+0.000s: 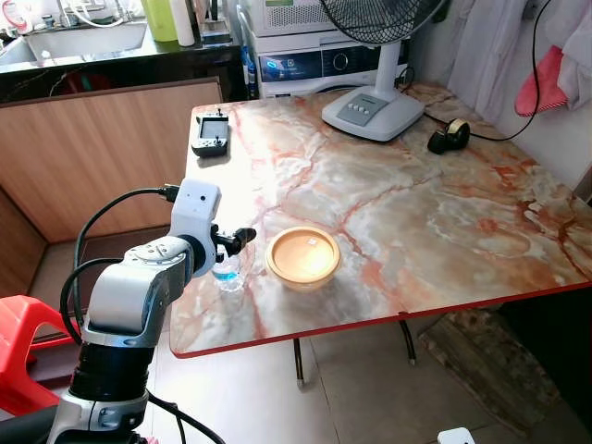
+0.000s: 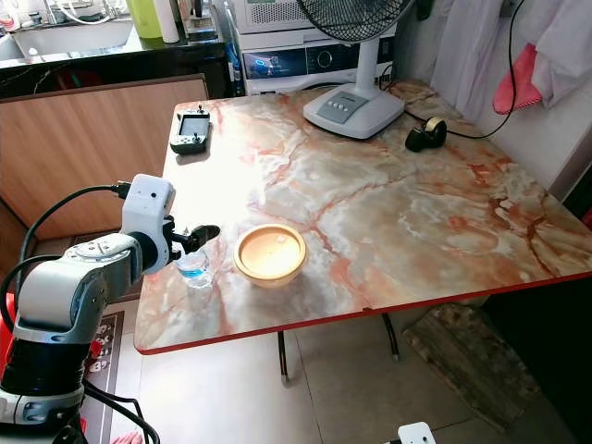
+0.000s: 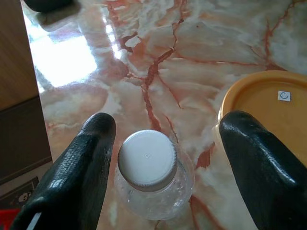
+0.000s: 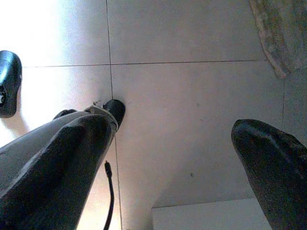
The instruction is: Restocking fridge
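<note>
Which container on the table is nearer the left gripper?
The clear water bottle, white-capped, sits between the open left gripper fingers; the orange bowl stands beside them.

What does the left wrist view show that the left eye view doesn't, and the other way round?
The left wrist view alone gives the bottle's ridged white cap from above and a small sticker inside the yellow bowl.

The left eye view alone takes in the fan, tape dispenser, handheld controller and sink counter.

Both share the marble table, the water bottle, the bowl, and the open left gripper straddling the bottle.
</note>
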